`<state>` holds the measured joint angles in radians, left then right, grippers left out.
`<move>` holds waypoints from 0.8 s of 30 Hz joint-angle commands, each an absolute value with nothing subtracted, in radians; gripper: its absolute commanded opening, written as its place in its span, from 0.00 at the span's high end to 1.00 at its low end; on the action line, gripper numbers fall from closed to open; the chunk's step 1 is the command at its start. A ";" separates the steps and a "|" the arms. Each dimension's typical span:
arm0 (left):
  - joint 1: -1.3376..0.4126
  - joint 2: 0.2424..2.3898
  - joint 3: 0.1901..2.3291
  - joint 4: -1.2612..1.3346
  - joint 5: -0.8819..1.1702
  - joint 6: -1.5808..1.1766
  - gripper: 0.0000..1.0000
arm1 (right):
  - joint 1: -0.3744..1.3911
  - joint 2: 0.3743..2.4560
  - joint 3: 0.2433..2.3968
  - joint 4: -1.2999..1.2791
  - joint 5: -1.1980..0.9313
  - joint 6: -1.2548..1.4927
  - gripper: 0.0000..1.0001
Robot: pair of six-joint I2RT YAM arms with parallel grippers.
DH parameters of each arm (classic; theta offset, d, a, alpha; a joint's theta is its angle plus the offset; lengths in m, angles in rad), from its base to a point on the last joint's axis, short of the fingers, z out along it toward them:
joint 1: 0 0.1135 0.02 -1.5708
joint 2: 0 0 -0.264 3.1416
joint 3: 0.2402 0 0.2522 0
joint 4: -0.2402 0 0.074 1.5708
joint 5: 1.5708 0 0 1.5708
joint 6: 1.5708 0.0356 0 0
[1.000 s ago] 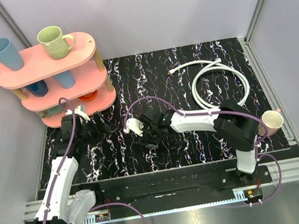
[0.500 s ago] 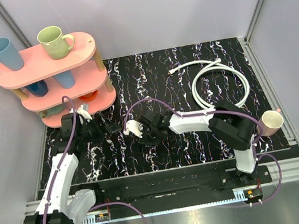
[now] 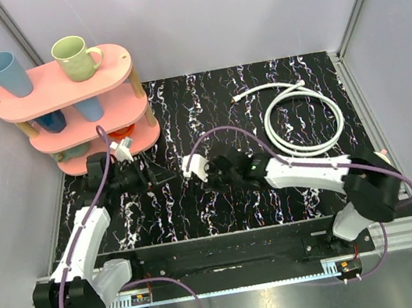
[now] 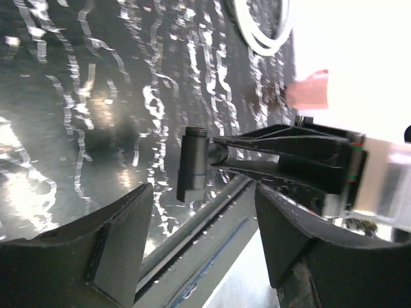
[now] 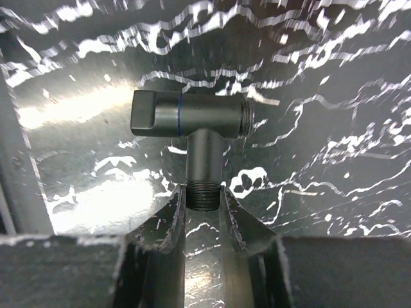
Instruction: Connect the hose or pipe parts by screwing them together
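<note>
At mid-table, right gripper (image 5: 203, 204) was clamped on threaded stem of dark grey metal T-shaped valve (image 5: 189, 120); left gripper (image 4: 202, 234) stood wide-jawed nearby; coiled white hose (image 3: 340, 117) lay well apart.

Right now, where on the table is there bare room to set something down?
Crowded: left-centre, where the left gripper faces the right gripper holding the valve fitting. Free: back-centre table between pink rack and white hose; also the strip nearside of those grippers.

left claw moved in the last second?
Yes. In the top view the left claw has shifted right, away from the pink shelf.
</note>
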<state>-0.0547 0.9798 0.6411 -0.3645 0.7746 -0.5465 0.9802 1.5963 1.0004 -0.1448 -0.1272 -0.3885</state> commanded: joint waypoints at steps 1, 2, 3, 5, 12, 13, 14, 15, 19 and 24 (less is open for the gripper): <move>-0.104 0.979 0.585 -0.080 1.046 -0.658 0.32 | 0.980 1.458 0.950 -0.009 -0.206 -0.351 1.00; -0.116 0.976 0.584 -0.066 1.049 -0.663 0.31 | 0.977 1.441 0.942 0.029 -0.209 -0.344 1.00; -0.127 0.968 0.591 -0.066 1.048 -0.657 0.31 | 0.979 1.425 0.934 0.035 -0.209 -0.339 1.00; -0.149 0.962 0.595 -0.067 1.052 -0.657 0.31 | 0.980 1.381 0.922 0.043 -0.233 -0.337 1.00; -0.176 0.953 0.542 0.095 1.103 -0.806 0.45 | 0.979 1.276 0.890 0.071 -0.301 -0.322 1.00; -0.176 0.951 0.534 0.115 1.112 -0.828 0.47 | 0.977 1.263 0.882 0.072 -0.302 -0.322 1.00; -0.178 0.950 0.525 0.133 1.115 -0.850 0.48 | 0.980 1.256 0.877 0.075 -0.305 -0.319 1.00; -0.179 0.950 0.511 0.168 1.117 -0.888 0.47 | 0.979 1.250 0.874 0.075 -0.308 -0.316 1.00; -0.195 0.963 0.497 0.208 1.137 -0.942 0.42 | 0.980 1.227 0.856 0.075 -0.328 -0.313 1.00; -0.224 0.986 0.494 0.250 1.143 -0.997 0.42 | 0.979 1.224 0.854 0.071 -0.345 -0.311 1.00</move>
